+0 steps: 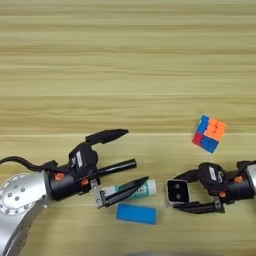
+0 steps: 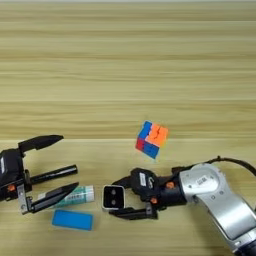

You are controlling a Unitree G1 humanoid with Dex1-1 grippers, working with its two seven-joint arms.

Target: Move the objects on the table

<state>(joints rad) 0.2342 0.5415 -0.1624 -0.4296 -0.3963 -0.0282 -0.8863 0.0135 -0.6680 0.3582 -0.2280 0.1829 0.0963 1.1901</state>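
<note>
My left gripper (image 1: 136, 156) is open wide at the lower left, and the black marker pen (image 1: 118, 167) lies on the table (image 1: 125, 65) between its fingers. Its lower finger crosses over the white-green glue stick (image 1: 145, 189). Just below that lies the flat blue block (image 1: 136, 214). At the lower right, my right gripper (image 1: 176, 192) reaches in from the right. Its two fingers press against the top and bottom edges of the small white square with a black face (image 1: 178, 191). The multicoloured puzzle cube (image 1: 209, 133) sits alone above that gripper.
Bare wooden planks fill the whole upper half of the table. My right arm's silver forearm (image 2: 220, 195) comes in from the lower right, and the left arm's silver housing (image 1: 20, 200) fills the lower left corner.
</note>
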